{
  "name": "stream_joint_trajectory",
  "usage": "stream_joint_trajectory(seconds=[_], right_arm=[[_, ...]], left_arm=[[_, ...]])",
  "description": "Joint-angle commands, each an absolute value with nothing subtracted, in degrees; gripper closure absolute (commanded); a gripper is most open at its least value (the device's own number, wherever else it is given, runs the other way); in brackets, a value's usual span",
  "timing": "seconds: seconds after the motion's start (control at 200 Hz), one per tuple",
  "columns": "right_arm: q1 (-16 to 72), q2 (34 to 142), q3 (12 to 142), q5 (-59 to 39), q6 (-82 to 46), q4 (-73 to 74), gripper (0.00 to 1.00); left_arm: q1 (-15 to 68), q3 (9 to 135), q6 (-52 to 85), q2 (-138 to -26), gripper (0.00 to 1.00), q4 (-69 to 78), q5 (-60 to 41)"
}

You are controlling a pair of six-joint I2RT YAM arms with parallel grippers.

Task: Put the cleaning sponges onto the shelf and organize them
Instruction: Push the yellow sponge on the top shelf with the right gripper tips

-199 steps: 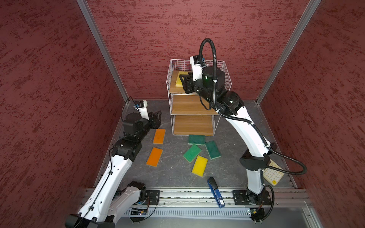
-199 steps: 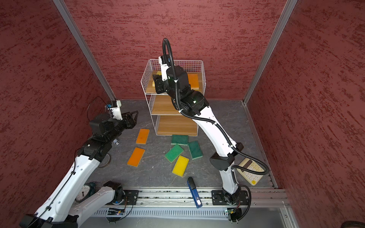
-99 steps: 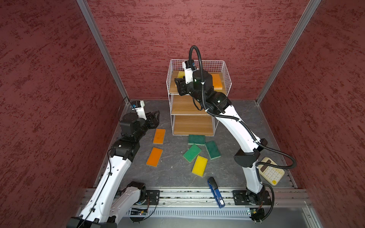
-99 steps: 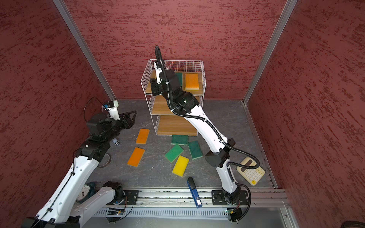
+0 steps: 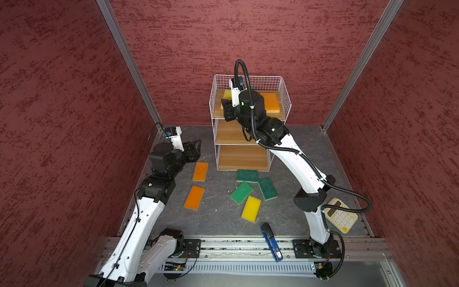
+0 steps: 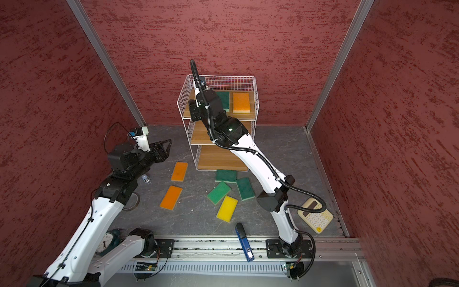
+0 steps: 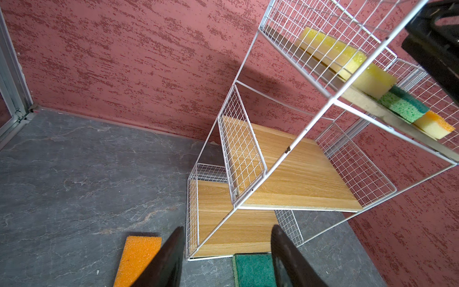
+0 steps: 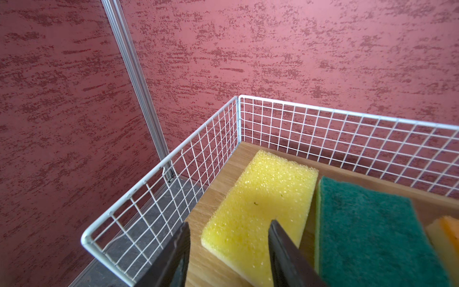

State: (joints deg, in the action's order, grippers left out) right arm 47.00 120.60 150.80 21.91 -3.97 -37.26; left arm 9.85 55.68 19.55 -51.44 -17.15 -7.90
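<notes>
Shelf [image 5: 228,134] stands at rear of bench [image 5: 218,218] in both top views; six loose sponges [image 5: 251,208] lie before it. Left wrist view: left tool [image 7: 227,227] open, empty. Right wrist view: right tool [image 8: 229,222] open over yellow sponge [image 8: 258,193], flat on top board beside green sponge [image 8: 367,223].

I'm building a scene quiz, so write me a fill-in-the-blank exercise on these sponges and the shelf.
The shelf holds ___ sponges on its top tier.
On that tier, the green sponge lies between the yellow sponge and the ___ one.
___ orange sponges lie on the floor.
The floor sponge nearest the blue stapler is ___.
Missing words: three, orange, two, yellow.
</notes>
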Motion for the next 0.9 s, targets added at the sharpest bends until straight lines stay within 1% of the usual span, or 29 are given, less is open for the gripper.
stream_joint_trajectory(seconds=[0.0,0.336,0.451,0.606,0.897], right_arm=[[47.4,121.9,151.4,24.7,-1.5,-37.0,0.48],[47.5,123.6,151.4,26.4,-0.5,-37.1,0.49],[47.5,123.7,151.5,26.5,-0.2,-37.2,0.5],[47.5,123.2,151.5,25.7,0.4,-38.3,0.55],[47.5,122.6,151.5,23.1,3.6,-41.2,0.57]], left_arm=[[9.4,55.7,19.7,-50.9,0.44,-17.0,-8.8],[9.3,55.6,19.6,-51.0,0.44,-16.9,-8.9],[9.3,55.6,19.8,-51.0,0.44,-16.9,-9.0],[9.3,55.8,19.9,-51.1,0.45,-16.7,-9.4],[9.3,56.0,20.5,-51.0,0.46,-16.5,-10.0]])
